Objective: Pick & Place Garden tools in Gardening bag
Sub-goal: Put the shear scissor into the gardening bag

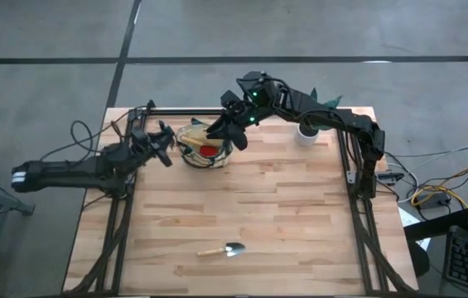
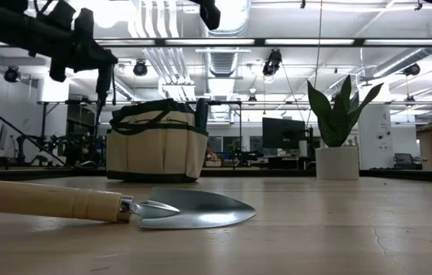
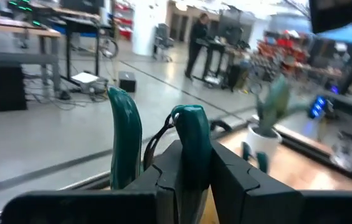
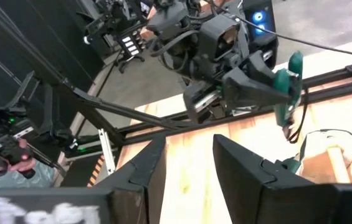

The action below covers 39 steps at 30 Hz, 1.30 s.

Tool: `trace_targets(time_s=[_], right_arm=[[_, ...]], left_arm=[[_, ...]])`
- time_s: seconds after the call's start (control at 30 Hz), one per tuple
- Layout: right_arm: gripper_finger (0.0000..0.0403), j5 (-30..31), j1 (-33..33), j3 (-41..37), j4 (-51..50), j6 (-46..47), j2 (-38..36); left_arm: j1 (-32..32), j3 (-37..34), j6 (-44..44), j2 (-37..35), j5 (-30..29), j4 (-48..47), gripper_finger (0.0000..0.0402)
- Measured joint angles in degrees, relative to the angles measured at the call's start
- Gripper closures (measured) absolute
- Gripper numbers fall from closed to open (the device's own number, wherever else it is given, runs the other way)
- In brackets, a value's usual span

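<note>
The tan gardening bag [image 1: 205,147] with dark trim stands at the table's far middle, with a red piece [image 1: 209,151] and a wooden handle [image 4: 337,160] inside it. My left gripper [image 1: 163,136] is just left of the bag, above the table, shut on green-handled pruning shears [image 3: 191,140]. My right gripper [image 4: 188,163] is open and empty over the bag's far right rim [image 1: 227,126]. A wooden-handled trowel [image 1: 222,249] lies flat near the table's front edge, close to the camera in the low view [image 2: 124,205]. My left gripper pinches one green handle of the shears [image 3: 191,155] between its two fingers. The other green handle [image 3: 126,143] stands free beside them. The handle ends stick out past the fingertips [image 4: 288,74]. The shears are lifted clear of the table, left of the bag.
A green plant in a white pot [image 1: 306,132] stands at the far right of the table, right of the bag. A dark frame rail [image 1: 176,110] runs along the table's far edge. Bare wood lies between the bag and the trowel.
</note>
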Motion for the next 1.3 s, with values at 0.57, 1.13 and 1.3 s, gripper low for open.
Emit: trace_targets(time_s=[0.57,1.13,1.3], right_arm=[[0.0307,-1.63,-1.88,0.00,-2.52,0.05,-0.02],[0.0327,-1.63,-2.97,-0.02,-2.52,0.22,-0.02],[0.0321,-1.65,-2.97,-0.02,-2.53,1.31,-0.02]], left_arm=[[7.24,-6.35,-2.82,4.04,2.24,16.51,0.0343],[9.12,-8.07,2.28,14.72,5.61,29.66,0.0337],[8.59,-8.57,0.87,15.05,5.48,31.43,0.0335]])
